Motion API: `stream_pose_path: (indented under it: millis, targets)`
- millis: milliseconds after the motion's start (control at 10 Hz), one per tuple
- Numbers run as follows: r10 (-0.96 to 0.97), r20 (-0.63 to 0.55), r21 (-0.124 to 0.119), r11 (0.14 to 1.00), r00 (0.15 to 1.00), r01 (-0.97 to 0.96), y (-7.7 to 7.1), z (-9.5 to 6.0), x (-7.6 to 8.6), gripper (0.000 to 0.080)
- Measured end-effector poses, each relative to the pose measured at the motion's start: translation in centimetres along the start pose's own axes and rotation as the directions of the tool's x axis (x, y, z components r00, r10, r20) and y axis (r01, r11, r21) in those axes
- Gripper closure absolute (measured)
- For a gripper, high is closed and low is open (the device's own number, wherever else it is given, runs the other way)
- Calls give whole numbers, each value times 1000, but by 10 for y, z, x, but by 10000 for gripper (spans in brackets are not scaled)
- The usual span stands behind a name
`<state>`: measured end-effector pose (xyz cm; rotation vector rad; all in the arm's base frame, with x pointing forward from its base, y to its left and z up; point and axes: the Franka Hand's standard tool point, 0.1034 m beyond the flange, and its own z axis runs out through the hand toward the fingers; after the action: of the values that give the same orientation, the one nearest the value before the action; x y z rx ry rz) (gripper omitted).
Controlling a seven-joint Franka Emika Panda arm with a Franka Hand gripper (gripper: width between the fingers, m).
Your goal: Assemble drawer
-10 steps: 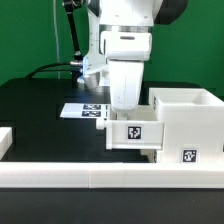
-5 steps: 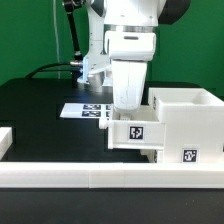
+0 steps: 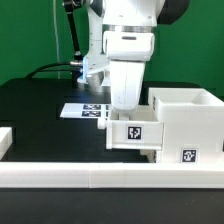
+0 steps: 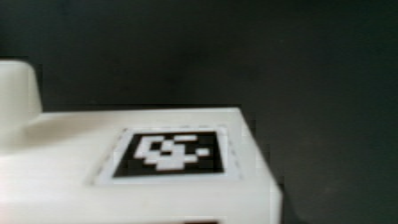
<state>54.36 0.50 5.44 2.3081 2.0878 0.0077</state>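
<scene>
Gripper (image 3: 124, 108): we cannot tell whether its fingers are wide, narrow or holding, as they sit hidden behind the tray | small tagged tray (image 3: 135, 134) directly below it at 6 o'clock, touching the tall box casing (image 3: 187, 125) at its 3 o'clock | marker board (image 3: 85, 110) at the tray's 10 o'clock | border rail (image 3: 110, 178) along the front.

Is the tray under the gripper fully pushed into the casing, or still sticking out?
Sticking out. The tray projects from the casing toward the exterior view's left, its tagged face clear of the casing's wall. How deep it sits inside cannot be told.

Robot lab: green backdrop (image 3: 30, 40), marker board (image 3: 85, 110)
</scene>
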Motion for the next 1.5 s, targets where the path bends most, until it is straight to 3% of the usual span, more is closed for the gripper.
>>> stream_pose_path:
  millis: [1000,1200,1300,1500]
  targets:
    - [-45,20,7,999,999,44,0,0,-2,758]
    - [-75,19,-3,997,997,75,0,0,-2,758]
    - [-121,25,-19,992,992,121,1,1,-7,758]
    - [-185,32,-13,983,982,186,0,2,-7,758]
